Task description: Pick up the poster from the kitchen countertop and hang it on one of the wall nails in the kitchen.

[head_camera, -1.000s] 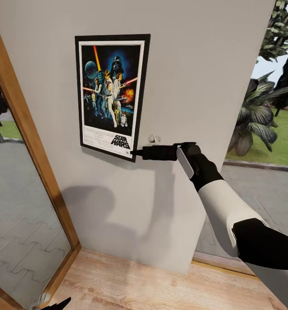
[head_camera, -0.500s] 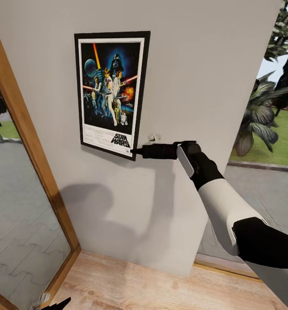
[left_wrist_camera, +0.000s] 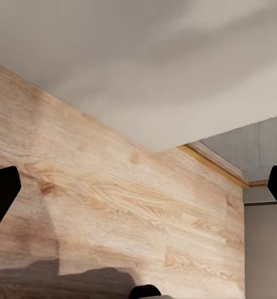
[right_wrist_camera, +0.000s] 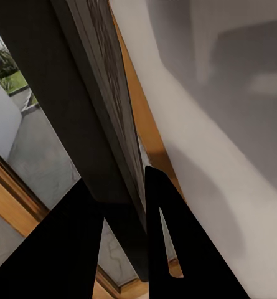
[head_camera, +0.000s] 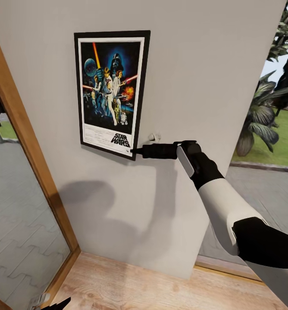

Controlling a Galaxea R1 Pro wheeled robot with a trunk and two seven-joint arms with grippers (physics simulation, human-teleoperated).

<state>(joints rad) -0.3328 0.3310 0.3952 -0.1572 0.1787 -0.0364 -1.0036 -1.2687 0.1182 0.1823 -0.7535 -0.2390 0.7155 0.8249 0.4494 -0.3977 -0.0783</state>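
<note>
Wall (head_camera: 195, 64): plain pale grey-beige panel, fills most of the head view. Carries the poster and shadows of arm and frame.

Floor (head_camera: 131, 284): light wood boards at the wall's foot; also seen from the left wrist (left_wrist_camera: 113, 205).

Window frame (head_camera: 27, 142): wooden, slanting down the left side, paving outside.

Plants (head_camera: 264, 116): green leaves and lawn beyond the wall's right edge.

Right arm (head_camera: 230, 215): white and black, reaching up and leftward across the wall.

Poster (head_camera: 111, 92): upright, long axis vertical, black frame, white border, held close to the wall, with a gap behind it, high on the panel. It lies to the left of the right pincer, which meets it at the lower right corner. The right wrist view shows the frame edge (right_wrist_camera: 94, 124) running between the two fingers.

Right pincer (head_camera: 135, 151): closed on the poster's lower right corner, fingers pointing leftward along the wall. This arm does the work; the poster's whole height stands above the grip.

Left pincer (left_wrist_camera: 138, 187): low near the floor, well apart from the poster; fingers spread wide, holding nothing. A dark tip shows at the head view's bottom edge (head_camera: 57, 304).

Small pale knob (head_camera: 153, 137): on the wall just above the right pincer, beside the poster's right edge. Whether it is a nail I cannot tell.

Judgement: hanging looks nearly done; letting go comes next, if the top is caught.
</note>
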